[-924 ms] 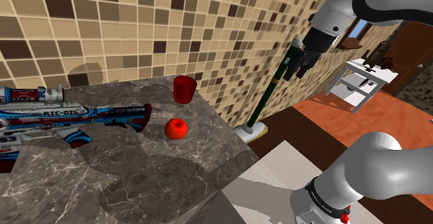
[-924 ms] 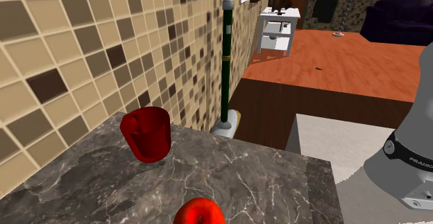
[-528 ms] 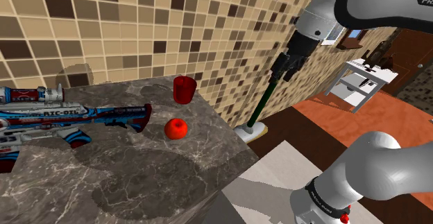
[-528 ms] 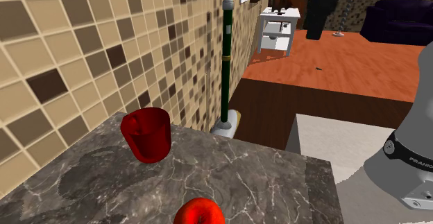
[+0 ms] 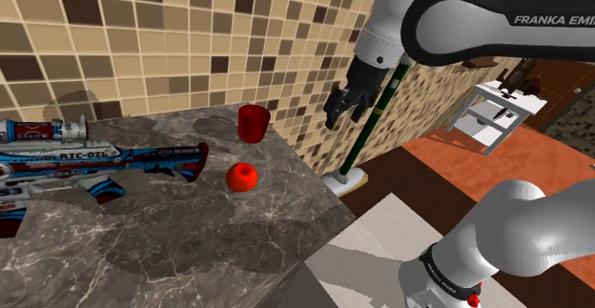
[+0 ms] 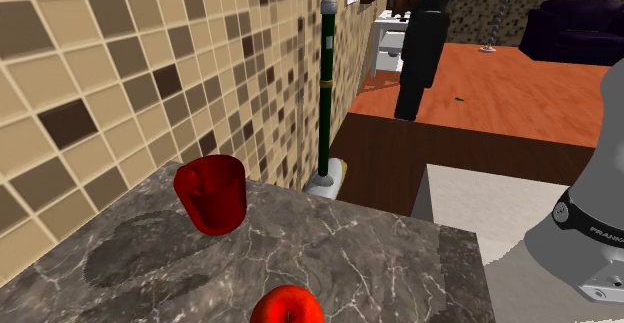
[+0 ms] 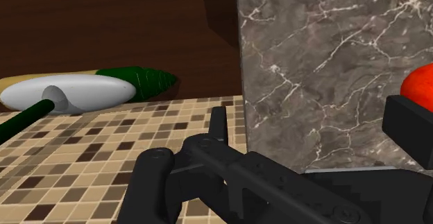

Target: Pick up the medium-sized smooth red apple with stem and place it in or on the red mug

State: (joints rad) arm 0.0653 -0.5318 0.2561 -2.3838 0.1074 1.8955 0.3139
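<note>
Apple (image 5: 242, 175) round, glossy red; counter (image 5: 191, 244) veined stone

Evenly, brightly lit throughout. Softly shadowed in broad grey patches on the counter (image 5: 238, 244) and faintly on the tiled wall (image 5: 143, 30). Sharp from edge to edge.

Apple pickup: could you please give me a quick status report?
Gripper open, empty, in the air beyond the counter. Apple on counter, untouched, apart from mug. Mop handle near gripper.
</note>
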